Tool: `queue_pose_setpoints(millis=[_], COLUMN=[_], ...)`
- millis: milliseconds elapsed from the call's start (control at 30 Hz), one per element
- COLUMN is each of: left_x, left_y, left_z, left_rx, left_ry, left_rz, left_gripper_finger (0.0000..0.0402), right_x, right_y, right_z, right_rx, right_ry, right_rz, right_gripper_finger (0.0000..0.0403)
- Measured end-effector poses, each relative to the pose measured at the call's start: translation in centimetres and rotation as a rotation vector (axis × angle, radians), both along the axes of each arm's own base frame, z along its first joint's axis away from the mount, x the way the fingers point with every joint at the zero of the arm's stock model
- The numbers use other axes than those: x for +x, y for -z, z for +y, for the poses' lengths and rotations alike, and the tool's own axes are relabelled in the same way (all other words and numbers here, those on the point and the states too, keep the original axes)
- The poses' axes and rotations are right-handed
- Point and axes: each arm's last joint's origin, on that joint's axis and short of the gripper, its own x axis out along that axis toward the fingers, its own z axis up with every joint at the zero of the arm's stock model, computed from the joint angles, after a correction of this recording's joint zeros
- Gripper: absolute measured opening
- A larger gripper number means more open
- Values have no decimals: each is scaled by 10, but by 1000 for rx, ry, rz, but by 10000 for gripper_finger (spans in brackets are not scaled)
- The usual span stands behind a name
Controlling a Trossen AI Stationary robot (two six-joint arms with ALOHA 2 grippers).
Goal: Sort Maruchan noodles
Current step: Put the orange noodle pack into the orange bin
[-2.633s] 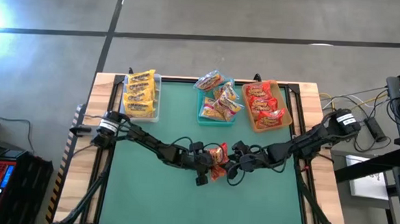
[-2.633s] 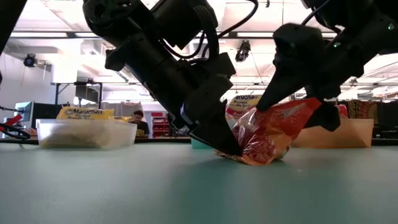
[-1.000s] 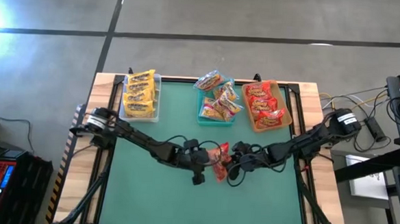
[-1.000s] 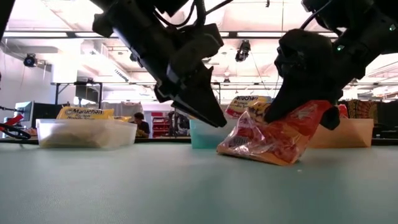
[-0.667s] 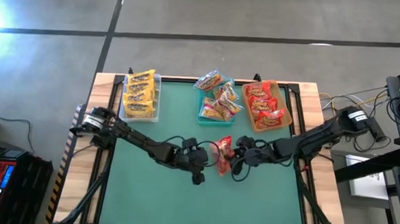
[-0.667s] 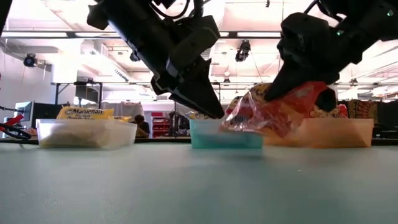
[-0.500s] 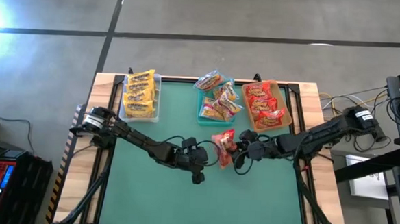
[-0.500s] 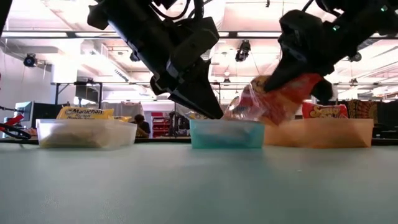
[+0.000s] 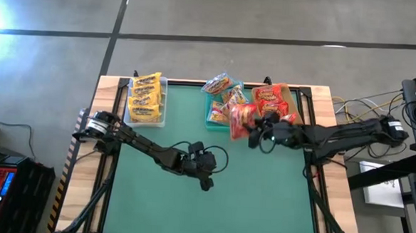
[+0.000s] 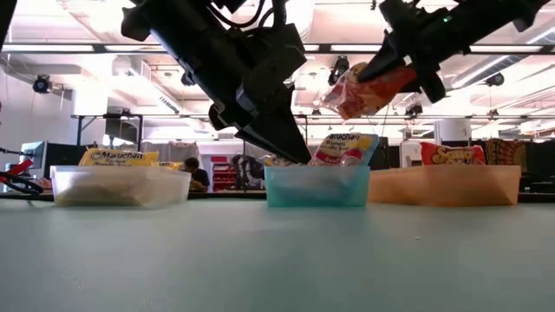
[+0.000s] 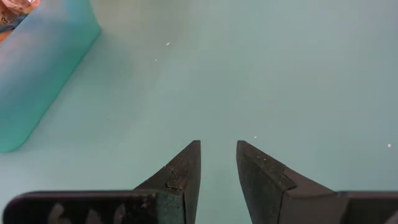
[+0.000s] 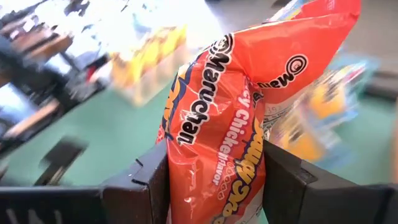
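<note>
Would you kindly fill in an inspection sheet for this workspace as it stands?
Surface: green table, bare in the middle.
Job's things: yellow packets in the clear bin, multicoloured packets in the teal bin, red packets in the tan bin.
Clutter: nothing seen.
Grippers: right gripper holds a red packet in the air beside the teal and tan bins; left gripper open and empty over mid-table.
Cables: looped along both arms; more by the table's right edge.
Surroundings: concrete floor, equipment at both sides.
</note>
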Motion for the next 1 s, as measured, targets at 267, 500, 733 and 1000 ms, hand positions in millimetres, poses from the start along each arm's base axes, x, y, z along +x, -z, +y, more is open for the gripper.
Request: queue_pose_setpoints(millis=[267, 500, 733, 1000], left_x=[0, 0, 0, -1], left_y=[0, 0, 0, 0], left_z=[1, 1, 2, 2], left_rx=[27, 28, 38, 44], left_ry=[-22, -22, -30, -29], left_rz=[-5, -3, -5, -1], left_gripper_finger=[87, 87, 87, 87], right_x=[-15, -25, -38, -54], right_y=[-15, -14, -9, 7], right_z=[-39, -70, -93, -101], right_rx=[-128, -172, -173, -113], right_ry=[280, 442, 556, 615], right_rz=[-10, 46, 131, 330], right_gripper_finger=[177, 177, 178, 178])
